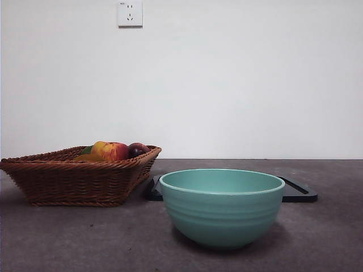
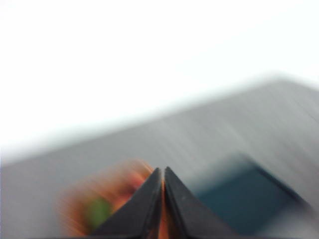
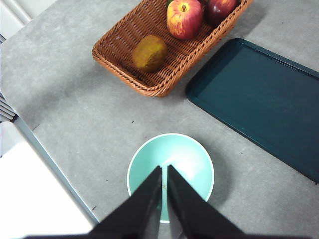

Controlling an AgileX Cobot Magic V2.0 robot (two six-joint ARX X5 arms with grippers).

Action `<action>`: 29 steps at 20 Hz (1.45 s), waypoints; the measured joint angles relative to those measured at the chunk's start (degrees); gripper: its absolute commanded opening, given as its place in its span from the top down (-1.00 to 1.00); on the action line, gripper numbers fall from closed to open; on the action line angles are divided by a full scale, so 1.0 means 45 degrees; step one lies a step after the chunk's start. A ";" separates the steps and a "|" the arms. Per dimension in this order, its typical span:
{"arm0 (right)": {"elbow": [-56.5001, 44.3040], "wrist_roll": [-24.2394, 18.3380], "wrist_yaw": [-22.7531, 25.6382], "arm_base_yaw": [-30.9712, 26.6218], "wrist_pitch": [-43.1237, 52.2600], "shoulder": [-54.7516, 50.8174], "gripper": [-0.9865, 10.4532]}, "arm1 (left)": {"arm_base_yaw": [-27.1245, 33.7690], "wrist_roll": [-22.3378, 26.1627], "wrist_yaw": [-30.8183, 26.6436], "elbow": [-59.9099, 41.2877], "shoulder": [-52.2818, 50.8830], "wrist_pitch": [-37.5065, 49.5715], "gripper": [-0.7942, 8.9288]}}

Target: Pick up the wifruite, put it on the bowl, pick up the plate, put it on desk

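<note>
The wifruite (image 3: 149, 53), a small oval orange-brown fruit, lies in the brown wicker basket (image 3: 119, 37), apart from the other fruit. The teal-green bowl (image 1: 222, 208) stands empty on the desk (image 1: 85, 238), nearest the front camera. My right gripper (image 3: 165, 168) points at a slant toward the bowl (image 3: 192, 154), short of it, shut with nothing in it. My left gripper (image 2: 163, 169) is shut too. Its view is smeared by motion, with blurred orange-red fruit and the dark tray behind the jaws. No plate as such shows. Neither arm appears in the front view.
A red-yellow apple (image 3: 184, 19) and a dark purple-red fruit (image 3: 220, 8) lie at the basket's far end. A flat dark teal tray (image 3: 259, 99) lies beside the basket, behind the bowl. The desk's edge (image 3: 55, 164) and a white surface run beside the bowl.
</note>
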 measured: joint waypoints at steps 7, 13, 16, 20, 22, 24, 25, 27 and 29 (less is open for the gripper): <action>0.0000 0.0000 0.0000 0.0000 0.0000 0.0000 0.82 | 0.3133 0.0243 -0.2555 -0.4187 -0.4881 0.2030 0.82; 0.0000 0.0000 0.0000 0.0000 0.0000 0.0000 0.82 | 0.3983 0.0291 -0.2589 -0.7558 -0.7490 0.1957 0.82; 0.0000 0.0000 0.0000 0.0000 0.0000 0.0000 0.82 | 0.3983 0.0291 -0.2589 -0.9049 -0.8388 0.1826 0.82; 0.0000 0.0000 0.0000 0.0000 0.0000 0.0000 0.82 | 0.3983 0.0287 -0.2589 -1.0176 -0.8981 0.1753 0.82; 0.0000 0.0000 0.0000 0.0000 0.0000 0.0000 0.82 | 0.3983 0.0287 -0.2589 -1.0569 -0.9219 0.1588 0.82; 0.0000 0.0000 0.0000 0.0000 0.0005 0.0000 0.82 | 0.3983 0.0287 -0.2589 -1.0822 -0.9345 0.1083 0.82; 0.0000 0.0000 0.0000 0.0000 0.0005 0.0000 0.82 | 0.3983 0.0287 -0.2589 -1.0826 -0.9340 0.1010 0.82; 0.0000 0.0000 0.0000 0.0000 0.0005 0.0000 0.82 | 0.3983 0.0282 -0.2589 -1.0831 -0.9355 0.0986 0.82; 0.0000 0.0000 0.0000 0.0000 0.0005 0.0000 0.82 | 0.3983 0.0282 -0.2589 -1.0831 -0.9355 0.0476 0.82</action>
